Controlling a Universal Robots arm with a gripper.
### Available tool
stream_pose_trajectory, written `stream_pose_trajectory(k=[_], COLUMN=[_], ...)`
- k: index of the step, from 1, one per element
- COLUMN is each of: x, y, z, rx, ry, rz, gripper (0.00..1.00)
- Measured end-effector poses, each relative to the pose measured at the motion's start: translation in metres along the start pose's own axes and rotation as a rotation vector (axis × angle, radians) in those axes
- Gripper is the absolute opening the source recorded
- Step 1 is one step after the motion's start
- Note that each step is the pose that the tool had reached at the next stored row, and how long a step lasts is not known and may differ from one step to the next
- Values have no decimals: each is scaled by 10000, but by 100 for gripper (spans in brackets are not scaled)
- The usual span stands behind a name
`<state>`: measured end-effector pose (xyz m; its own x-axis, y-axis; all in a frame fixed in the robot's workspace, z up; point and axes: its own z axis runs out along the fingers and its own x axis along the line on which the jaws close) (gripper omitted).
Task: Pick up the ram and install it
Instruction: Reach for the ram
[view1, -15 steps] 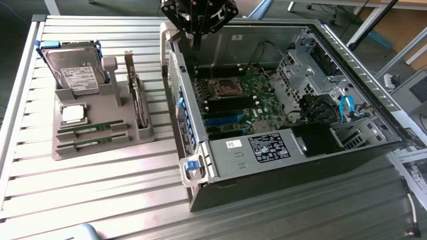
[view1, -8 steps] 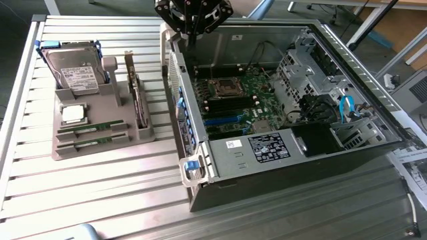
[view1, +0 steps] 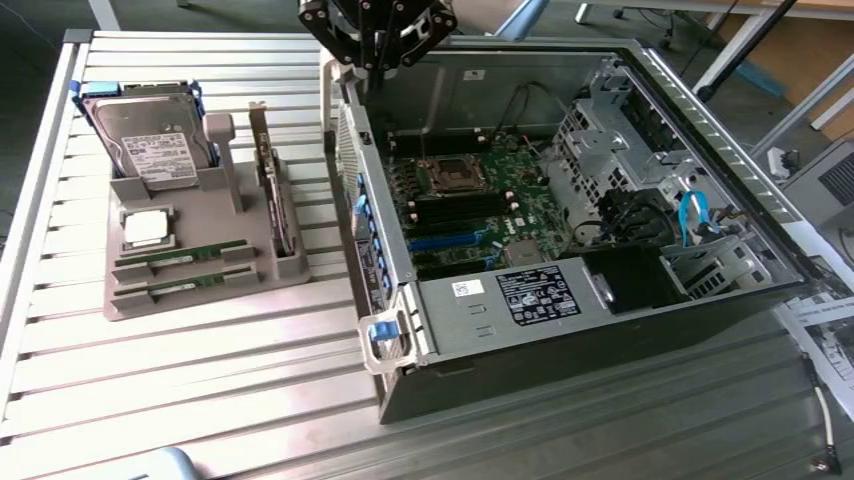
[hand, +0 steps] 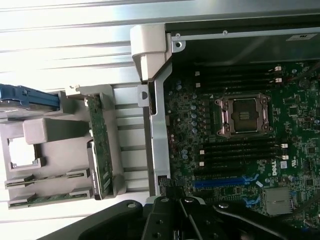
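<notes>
1. Ram (view1: 180, 256) is not in the gripper (view1: 383, 62). The fingers are pressed together with nothing between them, hanging at the top centre of the exterior view over the upper-left corner of the open computer case (view1: 441, 310).
2. That stick and a second stick (view1: 184, 284) sit side by side in grooves at the near end of a grey holder (view1: 134, 310). This is at the left middle of the exterior view, well apart from the gripper.
3. I'd judge the stick to be light, stiff and thin, and easily damaged.
   - Twisting it could crack it, and the chips and contact edge should not be squeezed.
   - The safest hold looks to be across the flat faces near the middle of the exposed long edge, or at the short ends, lifting straight out of the groove.
4. Other parts share the holder.
   - A square silver processor chip (view1: 144, 228) lies just above the sticks.
   - A grey hard drive (view1: 154, 140) with blue rails stands at the far end.
   - An upright green card (view1: 274, 200) stands along the holder's right side.
5. Inside the case, the motherboard (view1: 487, 245) lies flat, with an open processor socket (view1: 447, 175). The black memory slots (view1: 461, 212) just below it look empty from here.
6. Everything rests on a ribbed metal table (view1: 160, 390), which is shiny with glare.
   - Papers (view1: 821, 320) and a loose cable (view1: 827, 420) lie at the lower right.
   - Frame legs of other furniture show at the upper right.
</notes>
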<state>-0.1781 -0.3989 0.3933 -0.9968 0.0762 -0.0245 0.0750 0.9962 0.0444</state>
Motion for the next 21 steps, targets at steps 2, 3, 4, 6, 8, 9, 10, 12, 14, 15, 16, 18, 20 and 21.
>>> stream_pose_trajectory(k=[2, 3, 4, 6, 8, 9, 10, 12, 14, 15, 16, 18, 20, 21], x=[26, 37, 49, 83, 106, 117, 129, 147, 168, 178, 189, 211, 237, 249], y=[-2, -3, -4, -6, -8, -9, -10, -11, -13, -13, -14, -16, -18, -19], z=[-1, -1, -1, -2, -2, -2, -3, -3, -4, -4, -4, -5, -5, -6], rx=[0, 0, 0, 1, 0, 0, 0, 0, 0, 0, 0, 0, 0, 0], ry=[0, 0, 1, 0, 0, 0, 0, 0, 0, 0, 0, 0, 0, 0], rz=[0, 0, 1, 1, 1, 1, 1, 0, 0, 1, 0, 0, 1, 1], gripper=[11, 11, 11, 11, 11, 11, 11, 11, 11, 11, 11, 11, 11, 11])
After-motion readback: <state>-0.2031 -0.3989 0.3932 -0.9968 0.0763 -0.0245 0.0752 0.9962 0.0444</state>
